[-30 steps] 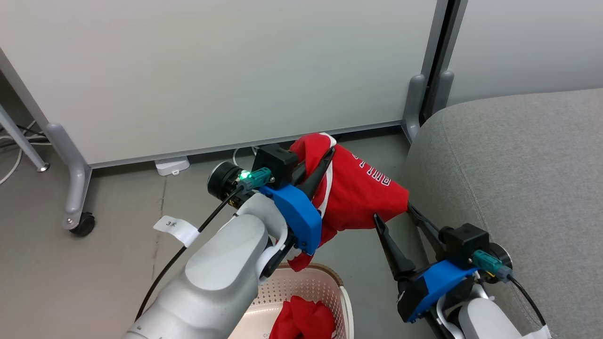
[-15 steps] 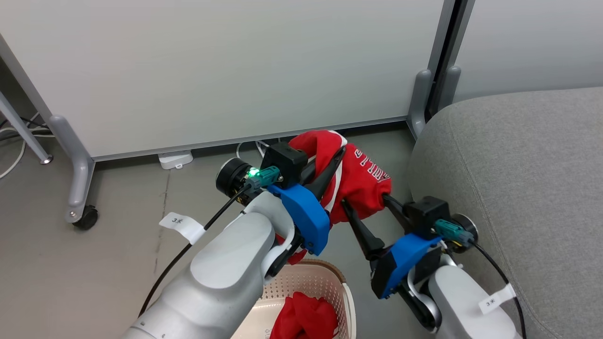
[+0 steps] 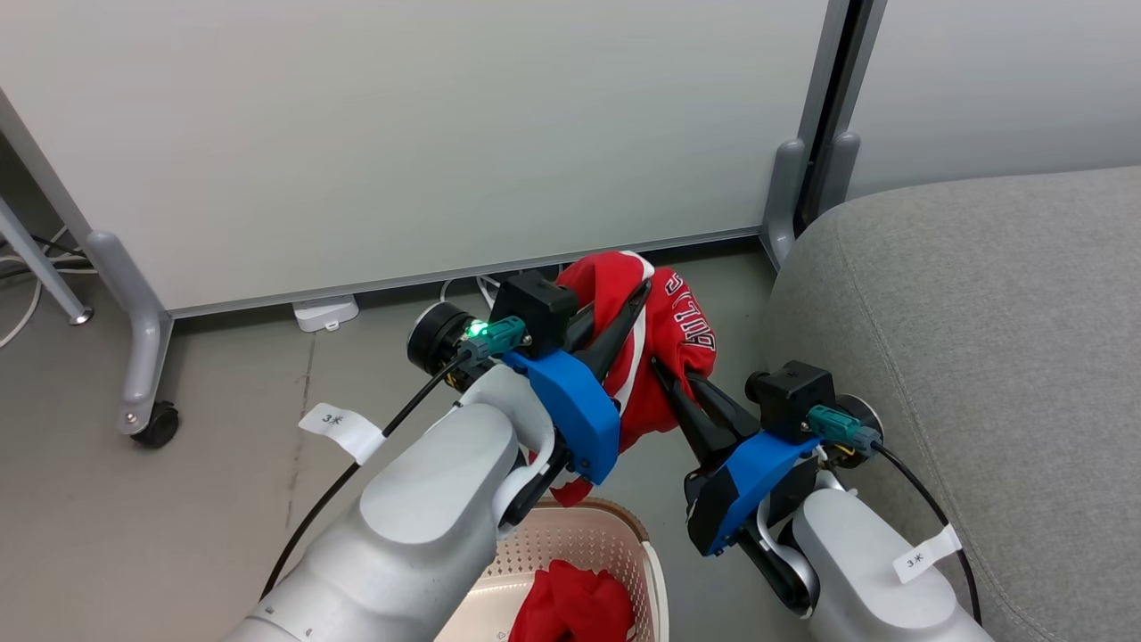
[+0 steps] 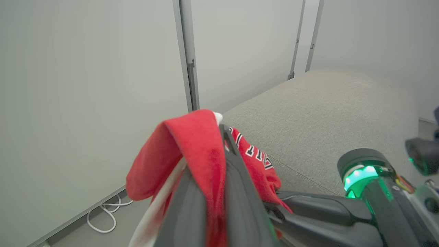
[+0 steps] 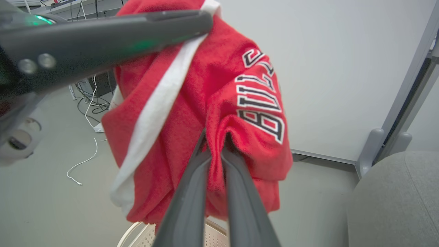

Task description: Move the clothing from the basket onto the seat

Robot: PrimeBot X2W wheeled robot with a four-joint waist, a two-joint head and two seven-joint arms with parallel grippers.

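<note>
Both arms grip the same piece: left gripper (image 3: 635,296) is clamped on the top fold of the red striped garment (image 3: 682,334) with white lettering, and right gripper (image 3: 664,370) is pinched tight on its bunched lower part. The garment hangs in the air between them, above the floor and the basket (image 3: 606,539), beside the grey seat (image 3: 980,312) but not on it. The plain red garment (image 3: 575,606) lies inside the cream perforated basket, next to the left forearm.

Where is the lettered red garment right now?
Head view, centre: the red garment hangs above the basket, clamped by the left gripper and right gripper, just left of the grey seat.
</note>
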